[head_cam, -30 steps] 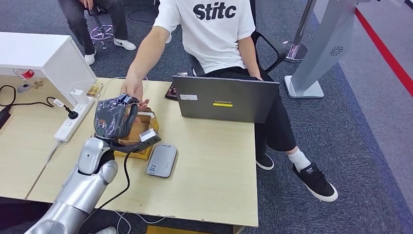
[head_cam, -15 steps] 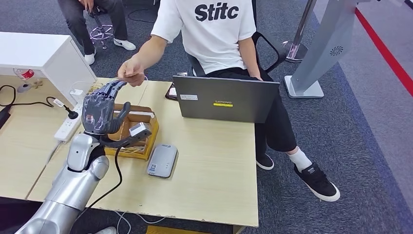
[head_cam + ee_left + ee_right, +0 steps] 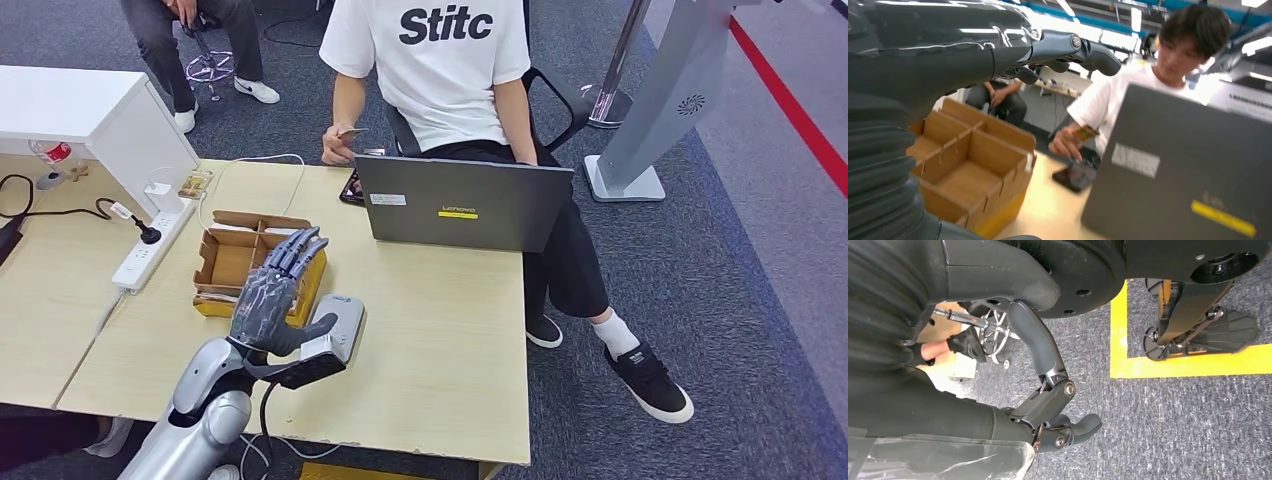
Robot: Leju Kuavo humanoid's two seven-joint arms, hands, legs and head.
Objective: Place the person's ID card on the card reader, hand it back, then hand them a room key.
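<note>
My left hand [image 3: 275, 290] hovers with its fingers spread and nothing in it, over the near end of the cardboard box [image 3: 228, 262] and the grey card reader [image 3: 346, 312], which it partly hides. The seated person [image 3: 440, 70] holds a card [image 3: 350, 133] in one hand behind the laptop. In the left wrist view that card [image 3: 1084, 134] is pinched in the person's fingers, beyond my left hand [image 3: 948, 55] and the box [image 3: 973, 165]. My right hand [image 3: 1058, 410] hangs beside my body over the carpet, fingers loosely bent, holding nothing.
An open grey laptop [image 3: 462, 203] stands at the table's far edge, with a dark phone [image 3: 352, 188] beside it. A white power strip [image 3: 150, 245] with cables lies left of the box. A white cabinet [image 3: 90, 110] stands at the far left.
The person has taken the card from my left hand and drawn it back to the table's far edge, beside the laptop. My left hand has moved back and down, from the far side of the box to above the reader.
</note>
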